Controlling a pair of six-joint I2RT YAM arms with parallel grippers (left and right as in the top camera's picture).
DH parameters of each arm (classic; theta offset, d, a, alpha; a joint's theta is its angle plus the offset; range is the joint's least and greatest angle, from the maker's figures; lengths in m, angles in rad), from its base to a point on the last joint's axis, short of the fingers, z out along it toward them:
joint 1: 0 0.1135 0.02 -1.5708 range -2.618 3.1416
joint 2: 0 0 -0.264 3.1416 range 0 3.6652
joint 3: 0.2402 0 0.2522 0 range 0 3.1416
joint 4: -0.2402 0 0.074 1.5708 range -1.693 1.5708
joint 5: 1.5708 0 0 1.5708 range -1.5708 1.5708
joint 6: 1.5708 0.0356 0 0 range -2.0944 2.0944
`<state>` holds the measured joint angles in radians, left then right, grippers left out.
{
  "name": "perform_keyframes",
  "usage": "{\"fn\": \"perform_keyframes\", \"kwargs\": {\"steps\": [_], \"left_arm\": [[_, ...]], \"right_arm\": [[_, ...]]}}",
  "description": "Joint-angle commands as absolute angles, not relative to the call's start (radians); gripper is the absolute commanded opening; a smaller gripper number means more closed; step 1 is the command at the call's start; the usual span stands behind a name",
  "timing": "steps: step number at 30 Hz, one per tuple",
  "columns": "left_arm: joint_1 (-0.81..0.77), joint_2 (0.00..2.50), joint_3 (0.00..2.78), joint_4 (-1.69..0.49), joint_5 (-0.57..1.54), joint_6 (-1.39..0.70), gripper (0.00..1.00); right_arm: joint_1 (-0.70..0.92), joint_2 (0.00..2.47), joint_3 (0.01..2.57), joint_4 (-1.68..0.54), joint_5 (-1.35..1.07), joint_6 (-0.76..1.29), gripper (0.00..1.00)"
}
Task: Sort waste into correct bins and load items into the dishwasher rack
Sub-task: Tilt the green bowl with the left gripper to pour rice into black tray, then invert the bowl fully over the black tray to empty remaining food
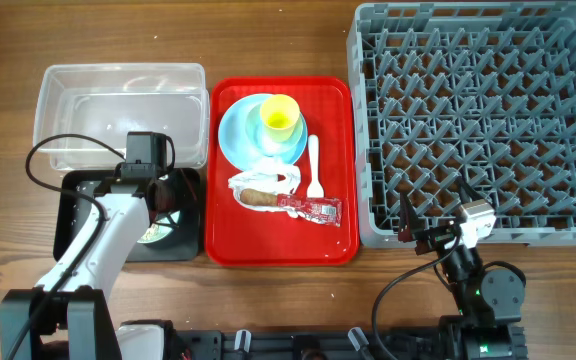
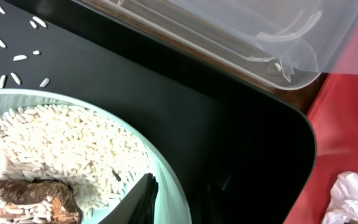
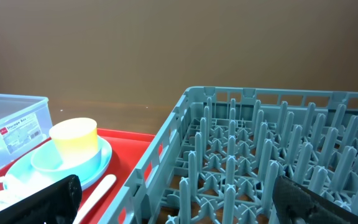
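Note:
My left gripper point(image 1: 160, 200) point(image 2: 166, 194) is part open around the rim of the pale green bowl point(image 2: 166, 168), standing in the black tray point(image 1: 183, 245) point(image 2: 185, 112). The bowl holds white rice point(image 2: 61, 149) and a brown food scrap point(image 2: 23, 199). A few grains point(image 2: 17, 59) lie loose in the black tray. The clear tub point(image 1: 118, 105) point(image 2: 241, 31) stands just behind it. On the red tray point(image 1: 333, 100) are the light blue plate point(image 1: 230, 135), a light blue bowl with the yellow cup point(image 1: 279, 115) point(image 3: 74, 140), crumpled white wrapper point(image 1: 258, 182) and red sauce packet point(image 1: 313, 208). My right gripper point(image 1: 433, 235) point(image 3: 179, 205) is open and empty at the grey dishwasher rack's point(image 1: 478, 120) point(image 3: 260, 155) front left corner.
A white plastic fork point(image 1: 314, 165) point(image 3: 95, 190) lies on the red tray beside the plate. A brown food piece point(image 1: 260, 198) sits in the wrapper. The rack's upright pegs fill the right side of the table.

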<state>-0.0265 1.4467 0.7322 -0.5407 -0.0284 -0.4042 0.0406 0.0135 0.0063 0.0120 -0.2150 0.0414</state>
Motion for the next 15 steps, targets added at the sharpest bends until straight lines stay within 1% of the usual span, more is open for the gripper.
{"fn": "perform_keyframes", "kwargs": {"steps": [1, 4, 10, 12, 15], "left_arm": [[-0.031, 1.440, 0.737, -0.537, -0.020, -0.397, 0.24], [-0.031, 1.440, 0.737, -0.541, -0.019, -0.397, 0.19], [-0.031, 1.440, 0.737, -0.556, -0.019, -0.397, 0.18], [-0.031, 1.440, 0.737, -0.556, -0.020, -0.397, 0.16], [-0.031, 1.440, 0.737, -0.555, -0.020, -0.397, 0.08]], "right_arm": [[0.042, 0.009, 0.005, 0.016, -0.203, 0.055, 1.00], [0.042, 0.009, 0.005, 0.016, -0.203, 0.055, 1.00], [0.042, 0.009, 0.005, 0.016, -0.203, 0.054, 1.00], [0.042, 0.009, 0.005, 0.016, -0.203, 0.055, 1.00], [0.042, 0.009, 0.005, 0.016, -0.203, 0.055, 1.00]]}}
